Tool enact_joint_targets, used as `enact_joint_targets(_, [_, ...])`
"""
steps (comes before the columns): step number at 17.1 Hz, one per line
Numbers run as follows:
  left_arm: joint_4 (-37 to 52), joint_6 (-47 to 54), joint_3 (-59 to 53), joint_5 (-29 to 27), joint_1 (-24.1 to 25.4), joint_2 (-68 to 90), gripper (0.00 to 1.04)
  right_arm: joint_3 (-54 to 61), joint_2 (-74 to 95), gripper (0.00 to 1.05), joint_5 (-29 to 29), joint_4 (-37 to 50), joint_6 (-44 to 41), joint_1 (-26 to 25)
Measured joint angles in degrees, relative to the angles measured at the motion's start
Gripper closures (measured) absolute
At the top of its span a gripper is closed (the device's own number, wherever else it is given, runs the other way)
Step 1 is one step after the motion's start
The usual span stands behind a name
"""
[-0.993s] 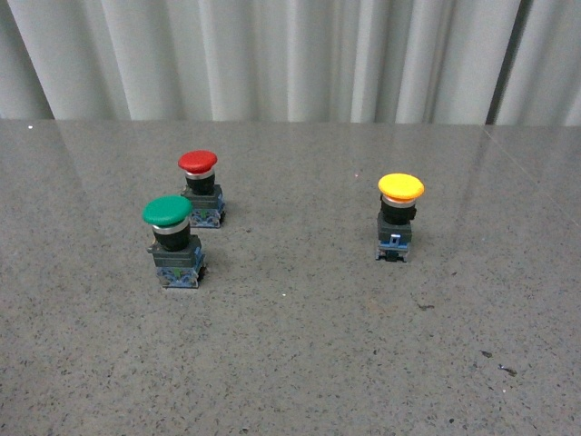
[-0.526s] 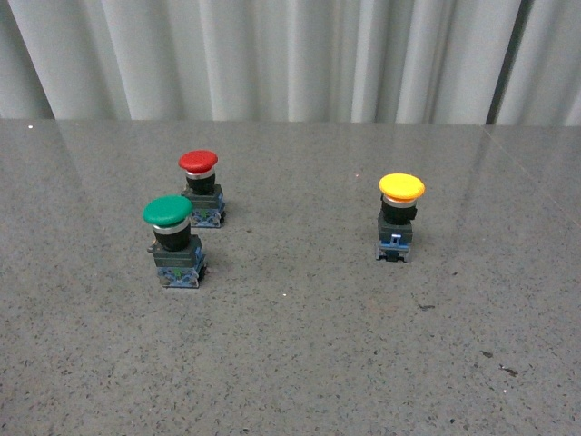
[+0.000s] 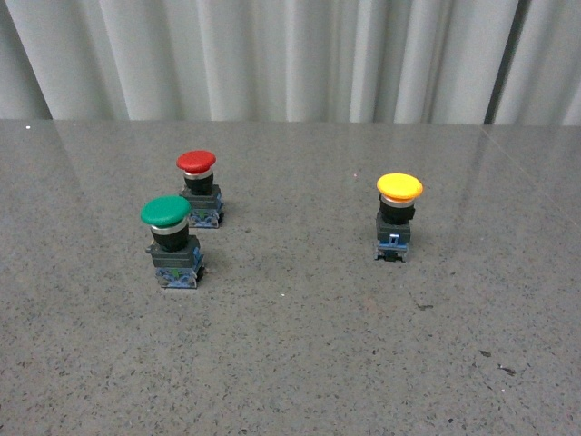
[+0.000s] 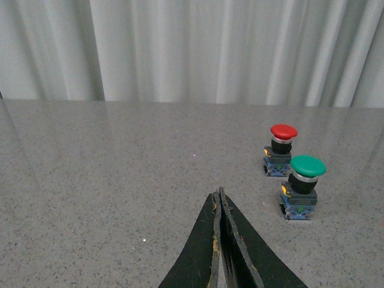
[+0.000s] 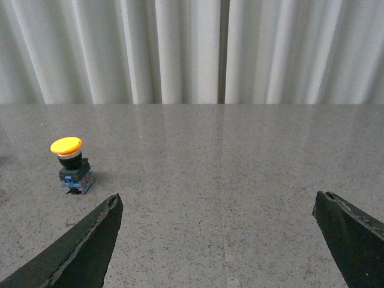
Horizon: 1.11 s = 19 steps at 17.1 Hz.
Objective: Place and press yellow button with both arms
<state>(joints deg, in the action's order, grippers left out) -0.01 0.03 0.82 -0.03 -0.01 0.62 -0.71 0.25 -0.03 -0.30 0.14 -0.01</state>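
yellow button upright, well apart from green button.

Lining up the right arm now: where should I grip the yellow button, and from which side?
Probably the black body of the yellow button, under the wider cap. It stands upright and alone, so bring the open right gripper in low from the robot's right.

The left gripper is shown by its wrist camera with two flat black fingers pressed together, the tips meeting in a narrow point. The right gripper is held with its black fingers spread wide apart, nothing being clasped between them.
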Motion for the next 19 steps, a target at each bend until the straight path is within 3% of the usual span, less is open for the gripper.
enact_joint_targets(2, [-0.22, 0.00, 0.00, 0.02, 0.00, 0.00, 1.01, 0.00, 0.00, 0.07, -0.02, 0.04, 0.00, 0.00])
enact_joint_targets(9, [-0.20, 0.00, 0.00, 0.00, 0.00, 0.00, 0.26, 0.00, 0.00, 0.07, -0.02, 0.04, 0.00, 0.00])
enact_joint_targets(12, [-0.22, 0.04, 0.00, 0.00, 0.00, 0.00, 0.05, 0.00, 0.00, 0.07, -0.02, 0.04, 0.00, 0.00])
enact_joint_targets(18, [-0.20, 0.00, 0.00, 0.00, 0.00, 0.00, 0.07, 0.00, 0.00, 0.07, 0.00, 0.04, 0.00, 0.00])
enact_joint_targets(19, [-0.20, 0.00, 0.00, -0.02, 0.00, 0.00, 0.07, -0.37, 0.72, 0.07, -4.42, -1.51, 0.48, -1.62])
